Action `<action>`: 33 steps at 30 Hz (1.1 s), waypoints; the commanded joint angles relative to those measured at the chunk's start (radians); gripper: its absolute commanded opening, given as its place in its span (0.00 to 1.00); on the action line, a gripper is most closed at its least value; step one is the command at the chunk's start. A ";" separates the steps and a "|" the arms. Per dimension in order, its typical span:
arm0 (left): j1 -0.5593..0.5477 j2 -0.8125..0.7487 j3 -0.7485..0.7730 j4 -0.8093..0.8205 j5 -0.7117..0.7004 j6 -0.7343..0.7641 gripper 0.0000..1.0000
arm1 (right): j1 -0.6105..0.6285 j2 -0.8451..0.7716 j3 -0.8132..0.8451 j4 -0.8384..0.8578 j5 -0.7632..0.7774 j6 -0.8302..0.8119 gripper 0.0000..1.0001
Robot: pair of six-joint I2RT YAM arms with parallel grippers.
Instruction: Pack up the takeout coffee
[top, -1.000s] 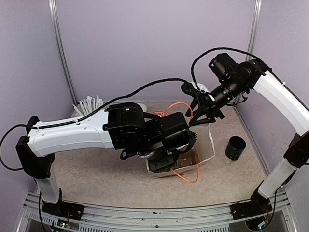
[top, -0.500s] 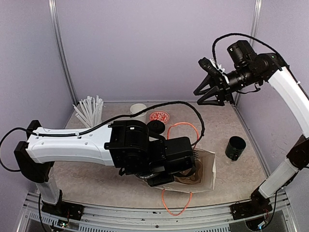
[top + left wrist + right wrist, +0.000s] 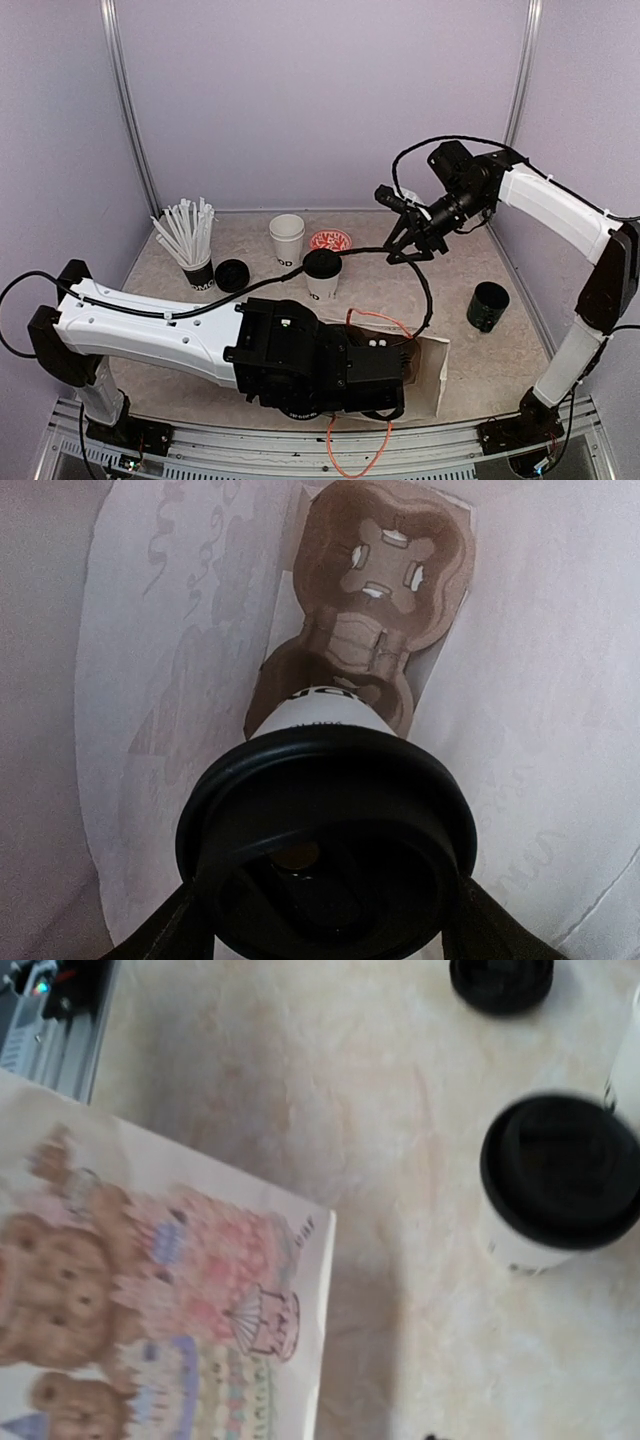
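Observation:
My left gripper [image 3: 325, 920] is shut on a takeout coffee cup [image 3: 320, 720], white with a black lid [image 3: 325, 810], and holds it inside the mouth of a white paper bag [image 3: 520, 680] that stands upright. In the top view the gripper [image 3: 398, 368] is at the bag's opening [image 3: 432, 368]. A second lidded coffee cup [image 3: 322, 272] stands mid-table and also shows in the right wrist view [image 3: 560, 1185]. My right gripper [image 3: 410, 240] hangs open and empty in the air behind and to the right of that cup.
An unlidded white cup [image 3: 287, 238], a loose black lid [image 3: 232, 274] and a red-patterned disc [image 3: 330, 241] sit at the back. A cup of white straws [image 3: 190, 245] stands back left, a black pot [image 3: 488, 305] at the right. Orange bag handles [image 3: 378, 320] lie loose.
My right gripper let go of the bag's rim, rose, then came down behind the lidded cup. My left arm and the bag moved toward the front edge, the bag still upright.

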 commanded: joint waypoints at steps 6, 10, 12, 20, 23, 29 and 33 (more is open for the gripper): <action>-0.025 -0.055 -0.092 0.148 -0.124 0.057 0.68 | -0.008 0.092 -0.084 0.095 0.017 0.035 0.43; -0.024 -0.080 -0.141 0.199 -0.129 0.085 0.68 | -0.008 0.141 -0.107 0.119 0.018 0.055 0.42; -0.024 -0.079 -0.148 0.200 -0.131 0.087 0.68 | -0.008 0.159 -0.112 0.126 0.014 0.061 0.43; -0.020 -0.099 -0.194 0.246 -0.120 0.118 0.68 | -0.007 0.197 -0.119 0.142 -0.010 0.060 0.42; -0.010 -0.090 -0.195 0.244 -0.109 0.126 0.68 | -0.006 0.210 -0.122 0.146 -0.014 0.064 0.43; 0.007 -0.079 -0.208 0.249 -0.088 0.136 0.68 | 0.008 0.216 -0.141 0.162 -0.019 0.065 0.42; 0.011 -0.069 -0.209 0.247 -0.080 0.136 0.68 | 0.019 0.220 -0.157 0.174 -0.016 0.066 0.42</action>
